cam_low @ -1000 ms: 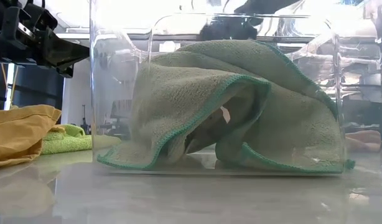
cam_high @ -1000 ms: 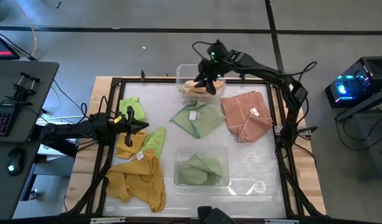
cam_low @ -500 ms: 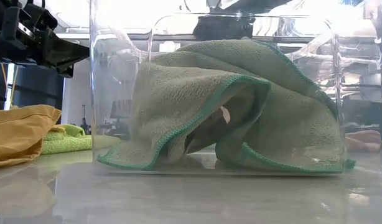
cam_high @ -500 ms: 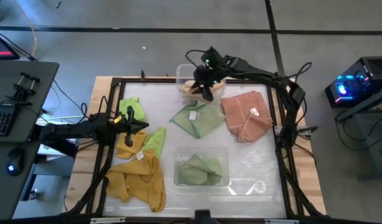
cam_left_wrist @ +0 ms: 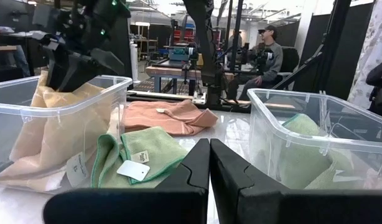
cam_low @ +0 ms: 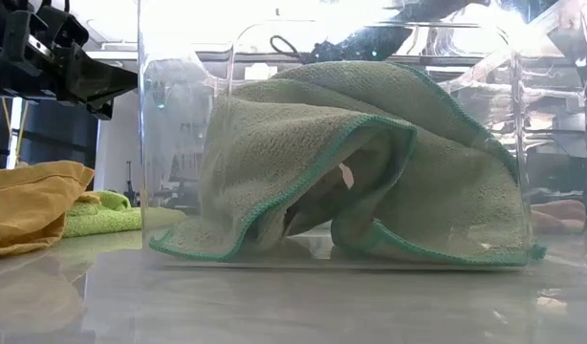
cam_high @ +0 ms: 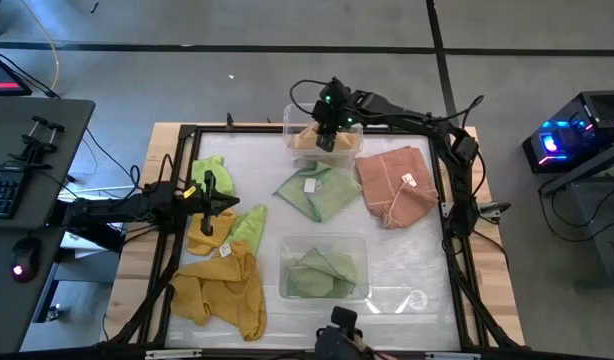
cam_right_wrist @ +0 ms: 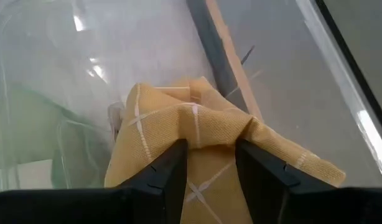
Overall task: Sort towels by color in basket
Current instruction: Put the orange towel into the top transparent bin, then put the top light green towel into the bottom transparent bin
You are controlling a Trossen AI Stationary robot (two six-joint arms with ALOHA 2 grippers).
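My right gripper (cam_high: 327, 126) is over the far clear bin (cam_high: 291, 114), part open around a tan-peach towel (cam_left_wrist: 60, 124) that reaches down into that bin. My left gripper (cam_high: 227, 203) is shut and empty above the mustard yellow towels (cam_high: 222, 285) and light green towels (cam_high: 250, 225) at the table's left. A green towel (cam_high: 317, 192) and a salmon towel (cam_high: 395, 183) lie flat mid-table. Another green towel (cam_low: 370, 162) lies crumpled in the near clear bin (cam_high: 283, 290). My right gripper pinches a raised fold at the towel's top (cam_right_wrist: 209, 134) between its two fingers (cam_right_wrist: 169, 171), coming from above and pointing down. The towel hangs below the fingers inside the far bin, and its lower part (cam_left_wrist: 41, 165) rests on the bin's floor.
A dark frame (cam_high: 177, 135) runs round the work mat. A person sits in the room beyond the table (cam_left_wrist: 269, 53). Bare mat (cam_high: 417, 260) lies to the right of the near bin.
My right gripper has gone lower over the far bin, still part open around the tan-peach towel, which stays in the bin.
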